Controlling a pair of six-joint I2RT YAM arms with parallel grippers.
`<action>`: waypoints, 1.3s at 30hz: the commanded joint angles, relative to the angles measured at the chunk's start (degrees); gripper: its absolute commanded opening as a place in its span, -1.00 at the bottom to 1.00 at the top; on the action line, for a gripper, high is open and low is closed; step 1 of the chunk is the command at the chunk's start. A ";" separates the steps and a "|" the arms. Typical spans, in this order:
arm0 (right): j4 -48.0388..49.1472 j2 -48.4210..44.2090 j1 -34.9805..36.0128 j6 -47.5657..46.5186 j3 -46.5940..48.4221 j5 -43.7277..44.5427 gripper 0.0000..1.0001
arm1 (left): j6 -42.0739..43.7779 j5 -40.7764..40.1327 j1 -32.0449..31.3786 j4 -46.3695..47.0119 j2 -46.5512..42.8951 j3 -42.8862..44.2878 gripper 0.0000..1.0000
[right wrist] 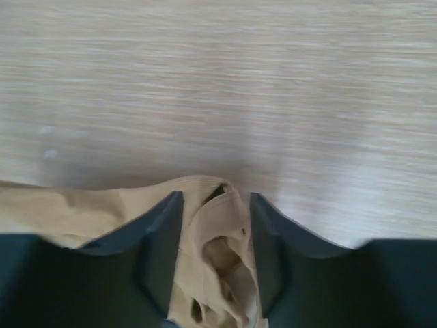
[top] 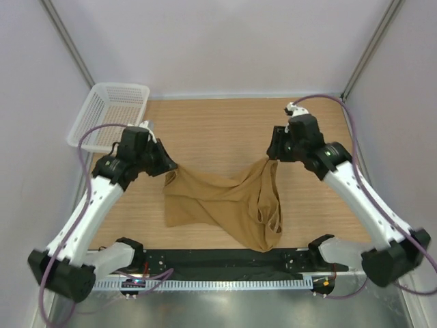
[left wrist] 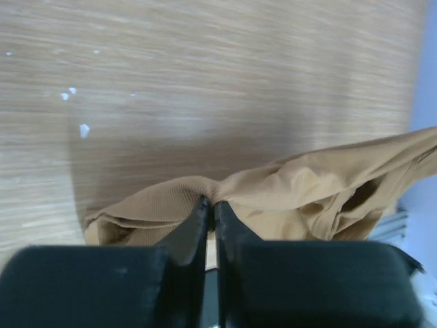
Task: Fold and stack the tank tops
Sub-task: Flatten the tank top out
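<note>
A tan-brown tank top [top: 218, 201] lies crumpled on the wooden table [top: 218, 126], and part of it hangs over the near edge. My left gripper [top: 171, 166] is at its upper left corner. In the left wrist view, that gripper [left wrist: 210, 203] is shut on a raised fold of the tank top [left wrist: 307, 191]. My right gripper [top: 271, 156] is at the cloth's upper right, where the straps bunch up. In the right wrist view, the right gripper [right wrist: 216, 198] stands open. A strap of the tank top [right wrist: 212, 232] lies loose between its fingers.
A white mesh basket [top: 113, 113] sits at the table's far left corner, beside the left arm. Grey walls close in the back and both sides. A black strip with the arm bases [top: 225, 263] runs along the near edge.
</note>
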 commanded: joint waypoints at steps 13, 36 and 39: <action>16.61 8.37 -1.88 3.55 -15.72 -15.33 -0.16 | 0.57 5.93 7.58 16.04 10.65 -11.17 0.27; 32.08 15.14 2.43 14.28 -32.26 -11.21 -0.21 | -3.65 1.63 7.50 23.95 5.81 -23.22 0.26; 32.70 16.72 2.52 14.45 -32.08 -9.97 -0.14 | -3.65 1.54 7.58 24.21 5.81 -23.57 0.26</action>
